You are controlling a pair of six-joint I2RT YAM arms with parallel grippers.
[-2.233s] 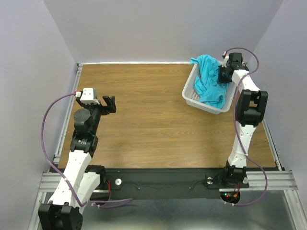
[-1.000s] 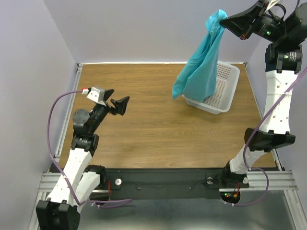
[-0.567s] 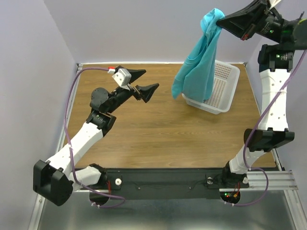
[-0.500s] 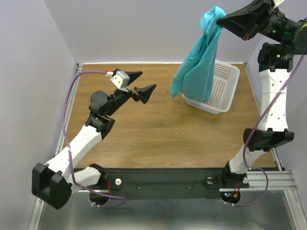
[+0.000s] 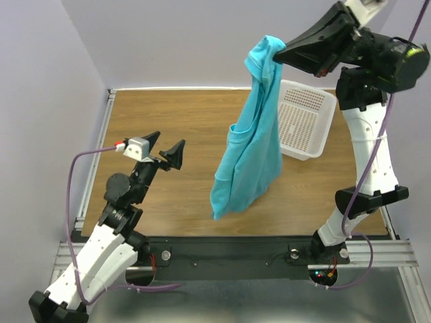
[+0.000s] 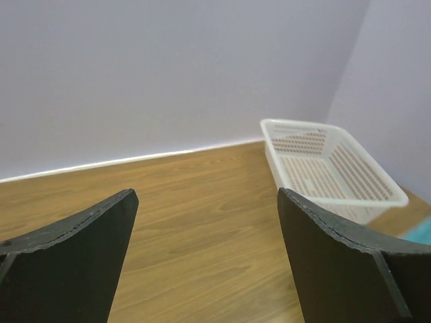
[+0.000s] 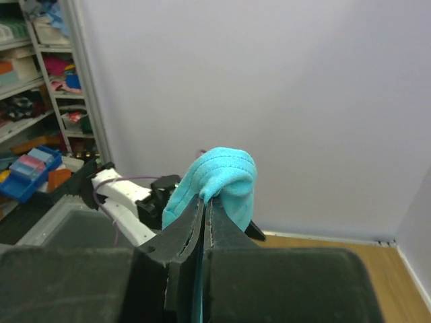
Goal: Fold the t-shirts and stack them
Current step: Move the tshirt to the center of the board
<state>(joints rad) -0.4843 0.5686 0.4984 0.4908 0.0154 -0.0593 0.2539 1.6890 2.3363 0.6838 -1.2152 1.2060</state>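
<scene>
A turquoise t-shirt (image 5: 250,151) hangs full length in the air over the middle right of the table, its lower end near the front edge. My right gripper (image 5: 278,51) is raised high and shut on the shirt's top hem, which bunches over the fingertips (image 7: 204,196) as a blue fold (image 7: 222,176). My left gripper (image 5: 166,145) stands open over the left of the table, well apart from the shirt, with nothing between its fingers (image 6: 337,256). A sliver of blue cloth (image 6: 421,232) shows at the right edge of the left wrist view.
A white perforated basket (image 5: 305,118) sits at the back right of the wooden table (image 5: 182,128), also seen as the basket (image 6: 323,161) in the left wrist view. Lilac walls enclose the back and sides. Shelves with coloured items (image 7: 34,60) stand beyond the left arm.
The right gripper has swung left and forward, carrying the hanging shirt away from the basket toward the table's middle. The left arm has pulled back and down toward the left front.
</scene>
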